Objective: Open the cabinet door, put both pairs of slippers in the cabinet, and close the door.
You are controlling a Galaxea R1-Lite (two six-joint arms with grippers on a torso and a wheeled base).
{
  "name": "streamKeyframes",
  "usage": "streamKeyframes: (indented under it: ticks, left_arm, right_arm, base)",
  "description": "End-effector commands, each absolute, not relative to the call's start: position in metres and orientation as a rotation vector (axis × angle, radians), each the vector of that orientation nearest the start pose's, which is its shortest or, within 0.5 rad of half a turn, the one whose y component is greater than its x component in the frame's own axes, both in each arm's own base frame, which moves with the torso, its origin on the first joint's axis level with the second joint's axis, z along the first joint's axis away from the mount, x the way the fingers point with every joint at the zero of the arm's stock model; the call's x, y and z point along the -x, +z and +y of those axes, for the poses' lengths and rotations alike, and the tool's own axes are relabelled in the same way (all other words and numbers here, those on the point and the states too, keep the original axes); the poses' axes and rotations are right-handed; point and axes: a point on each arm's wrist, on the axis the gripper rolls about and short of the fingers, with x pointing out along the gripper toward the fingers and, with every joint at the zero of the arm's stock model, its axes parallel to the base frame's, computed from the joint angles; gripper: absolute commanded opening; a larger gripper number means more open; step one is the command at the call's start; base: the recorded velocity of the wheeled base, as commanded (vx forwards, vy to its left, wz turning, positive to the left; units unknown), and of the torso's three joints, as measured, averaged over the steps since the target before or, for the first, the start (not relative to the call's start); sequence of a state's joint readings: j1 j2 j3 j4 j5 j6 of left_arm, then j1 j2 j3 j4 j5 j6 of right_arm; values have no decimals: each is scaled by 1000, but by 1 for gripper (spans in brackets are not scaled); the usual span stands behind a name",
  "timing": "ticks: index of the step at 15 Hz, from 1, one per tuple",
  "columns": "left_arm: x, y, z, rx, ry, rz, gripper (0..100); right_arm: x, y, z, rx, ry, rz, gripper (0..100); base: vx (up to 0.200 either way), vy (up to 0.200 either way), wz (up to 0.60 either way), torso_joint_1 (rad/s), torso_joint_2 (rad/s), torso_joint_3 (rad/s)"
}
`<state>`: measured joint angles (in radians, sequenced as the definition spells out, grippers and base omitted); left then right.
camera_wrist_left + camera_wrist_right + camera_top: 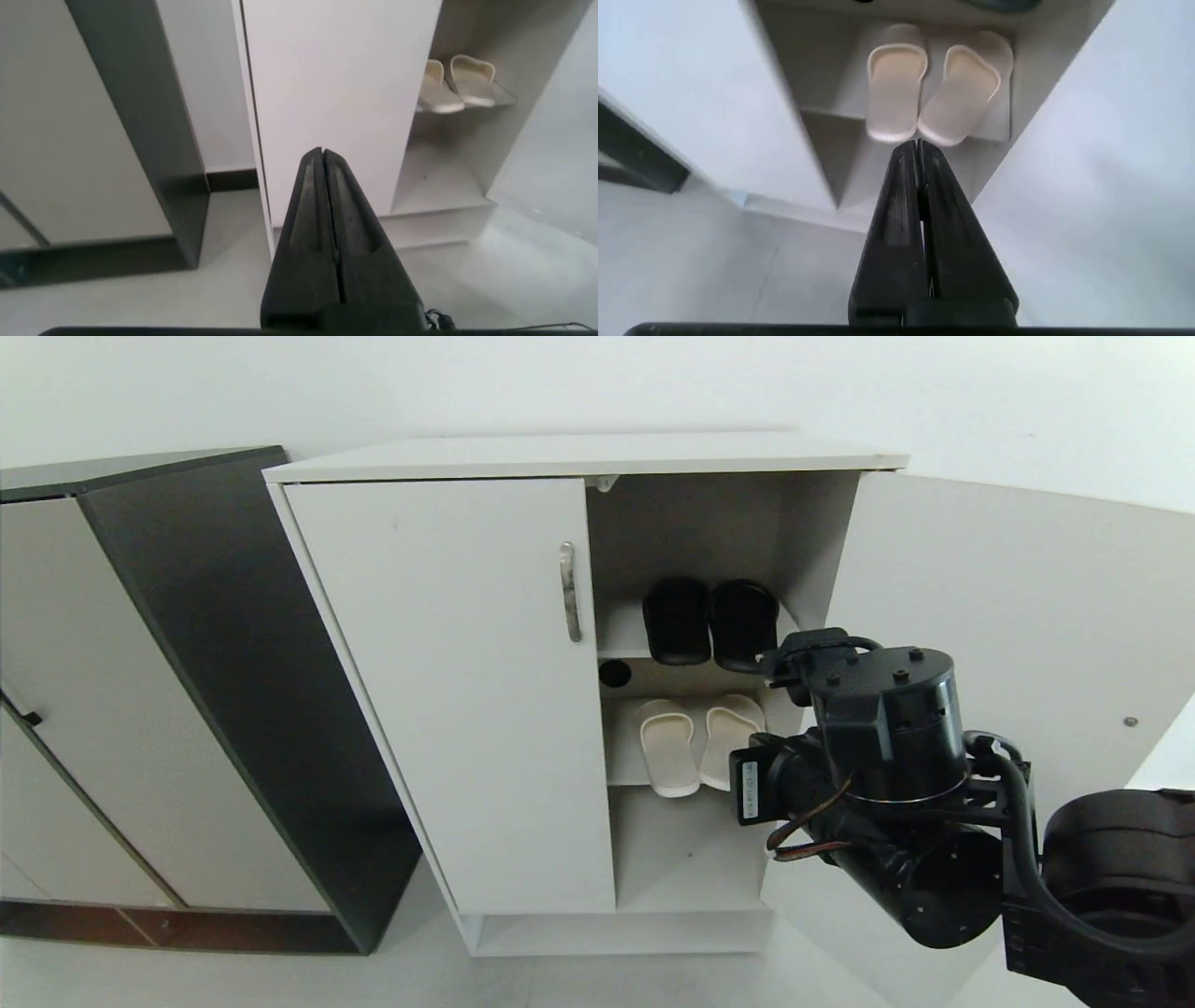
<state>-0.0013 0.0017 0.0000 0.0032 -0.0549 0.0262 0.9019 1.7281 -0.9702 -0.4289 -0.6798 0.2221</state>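
The white cabinet (pixel 448 691) has its left door shut, with a metal handle (pixel 569 591), and its right door (pixel 1008 644) swung wide open. A black pair of slippers (pixel 709 619) rests on the upper shelf. A cream pair of slippers (pixel 695 742) (pixel 462 82) (pixel 938 84) lies on the shelf below. My right arm (pixel 887 737) hangs in front of the open half. Its gripper (pixel 918 147) is shut on nothing and points at the cream pair from a short way off. My left gripper (pixel 322 154) is shut and empty, low before the closed door.
A cupboard (pixel 140 691) with a dark grey side stands close against the cabinet's left. The open right door reaches out beside my right arm. Grey floor (pixel 280 980) lies in front, and a white wall stands behind.
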Motion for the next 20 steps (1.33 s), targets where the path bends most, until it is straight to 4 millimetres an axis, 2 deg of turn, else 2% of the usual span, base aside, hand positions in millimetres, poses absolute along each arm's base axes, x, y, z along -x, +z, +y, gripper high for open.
streamKeyframes:
  ticks: [1,4,9,20]
  left_arm:
    - [23,75,-1,-26,-57,4,0]
    - [23,75,-1,-26,-57,5,0]
    - [23,75,-1,-27,-57,5,0]
    - [23,75,-1,-27,-57,4,0]
  right_arm:
    - [-208,198,241,10,194,256,0]
    - [-201,192,237,5,271,259,0]
    - [-200,188,235,39,271,262,0]
    - [-203,183,238,51,269,271,0]
  base:
    - [-200,0,0,-2,2,7]
    - [-200,0,0,2,2,4]
    - [-200,0,0,4,3,3]
    - [0,0,0,0,0,0]
